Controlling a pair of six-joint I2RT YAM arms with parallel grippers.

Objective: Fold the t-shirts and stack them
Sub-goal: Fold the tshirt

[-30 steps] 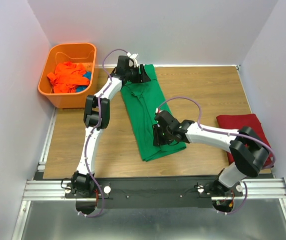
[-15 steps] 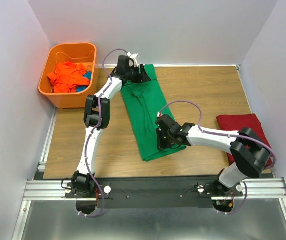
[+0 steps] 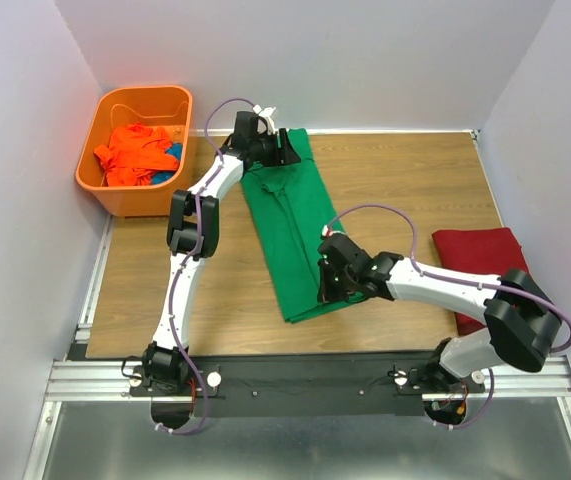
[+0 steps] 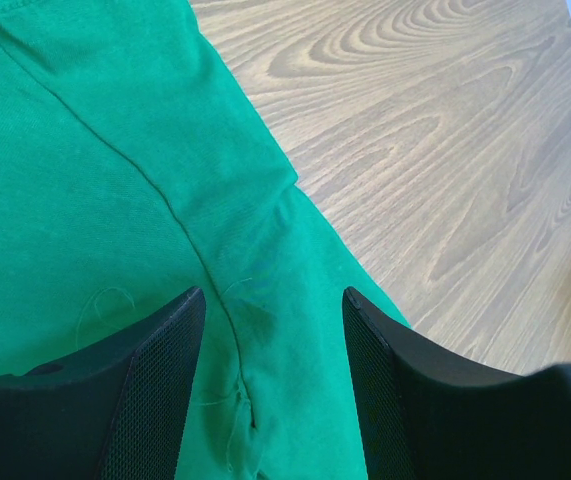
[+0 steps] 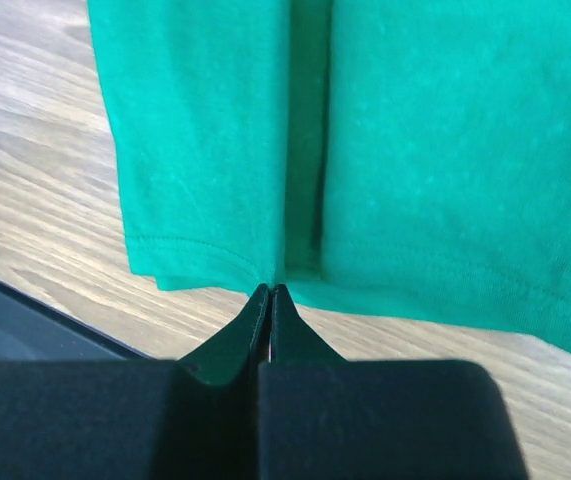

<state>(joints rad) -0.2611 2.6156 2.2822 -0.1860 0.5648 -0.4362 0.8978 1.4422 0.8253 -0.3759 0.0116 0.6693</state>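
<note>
Green t-shirt (image 3: 290, 225) on table (image 3: 415, 190), folded to a long strip. Long axis far-to-near, leaning slightly right; shoulder end far, hem near. Left gripper (image 4: 273, 300) released, spread over far end. Right gripper (image 5: 270, 290) clenched at hem edge; cannot tell if cloth pinched. Confirm both layers caught, then carry hem squarely to far end.

green t-shirt (image 3: 290, 225): far end hides beneath the left gripper (image 3: 285, 154)
dark red t-shirt (image 3: 475, 252): near edge covered by right arm (image 3: 445, 288)
blue cloth (image 3: 176, 152): mostly buried, unidentifiable
</note>
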